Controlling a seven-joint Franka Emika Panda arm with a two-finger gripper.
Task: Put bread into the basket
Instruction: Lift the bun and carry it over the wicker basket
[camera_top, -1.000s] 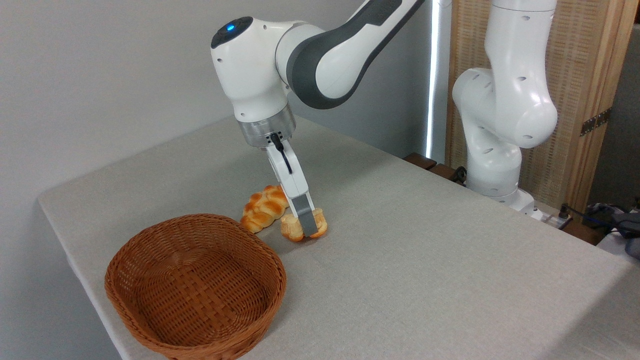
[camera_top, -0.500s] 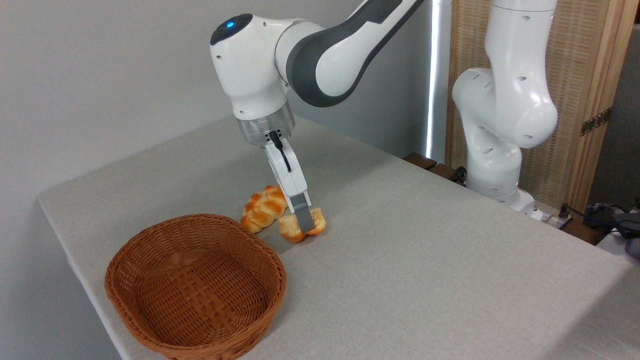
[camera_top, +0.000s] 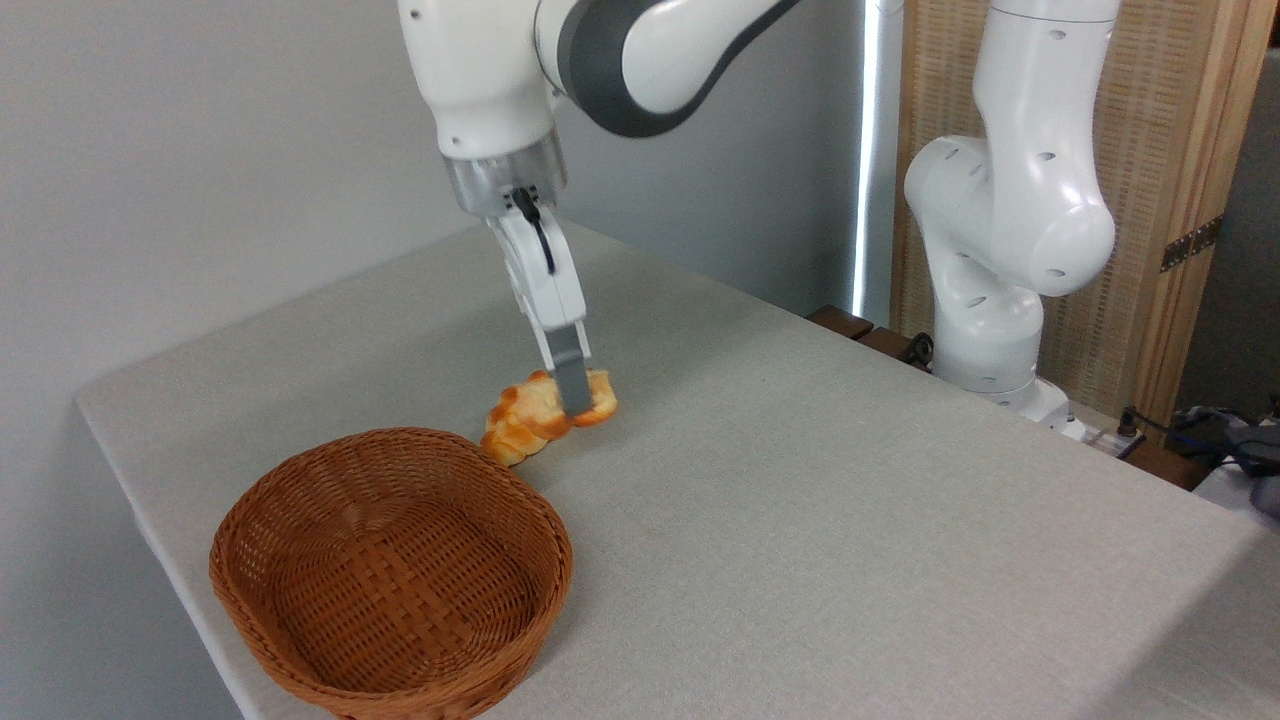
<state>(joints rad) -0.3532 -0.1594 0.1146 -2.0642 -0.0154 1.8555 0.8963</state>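
The shallow oval reddish-brown wicker basket (camera_top: 390, 575) is sitting empty at the left of the grey-clothed table (camera_top: 800, 520), and just beyond its far rim the elongated orange-brown braided loaf (camera_top: 515, 425) is lying on the cloth. Right of that, the white arm's two-finger gripper (camera_top: 573, 393) is pinching the small round pale-golden bun (camera_top: 596, 398), carrying it clear of the table and partly in front of the loaf. To do this carry well, I judge it should be keeping the squeeze steady, rising enough to clear the rolled rim, and releasing only once low over the basket's middle.
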